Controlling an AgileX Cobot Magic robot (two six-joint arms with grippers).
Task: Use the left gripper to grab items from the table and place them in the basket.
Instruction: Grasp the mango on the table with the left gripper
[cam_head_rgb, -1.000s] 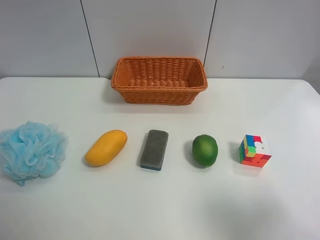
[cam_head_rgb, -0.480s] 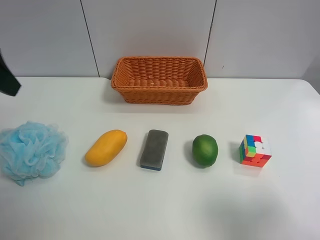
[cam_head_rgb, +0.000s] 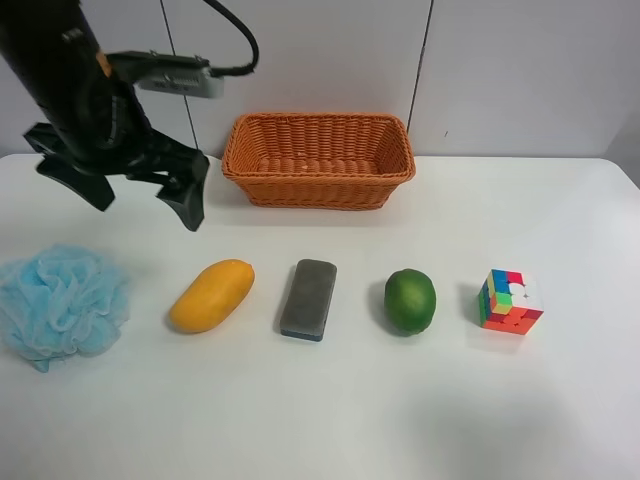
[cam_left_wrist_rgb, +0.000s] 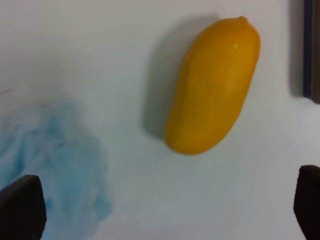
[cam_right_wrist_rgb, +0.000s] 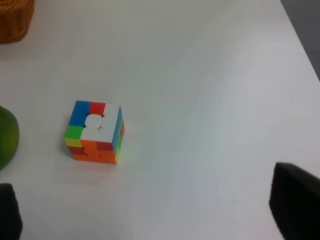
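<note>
My left gripper (cam_head_rgb: 145, 203) hangs open and empty above the table, between the light-blue pouf (cam_head_rgb: 62, 302) and the wicker basket (cam_head_rgb: 318, 192), behind the mango (cam_head_rgb: 211, 294). The grey block with blue base (cam_head_rgb: 308, 299), green fruit (cam_head_rgb: 410, 301) and puzzle cube (cam_head_rgb: 510, 301) lie in a row to the mango's right. The left wrist view shows the mango (cam_left_wrist_rgb: 214, 86), the blurred pouf (cam_left_wrist_rgb: 50, 160), the block's edge (cam_left_wrist_rgb: 313, 50) and the spread fingertips (cam_left_wrist_rgb: 21, 209). My right gripper (cam_right_wrist_rgb: 150, 207) is open over bare table near the cube (cam_right_wrist_rgb: 95, 131).
The white table (cam_head_rgb: 330, 410) ends at a grey panelled wall behind the basket. The right wrist view shows part of the green fruit (cam_right_wrist_rgb: 5, 136), a basket corner (cam_right_wrist_rgb: 14, 19) and the table's edge (cam_right_wrist_rgb: 300, 45).
The left arm has swung into the exterior high view from the left edge and now hangs over the table left of the basket. The items and basket have not moved.
</note>
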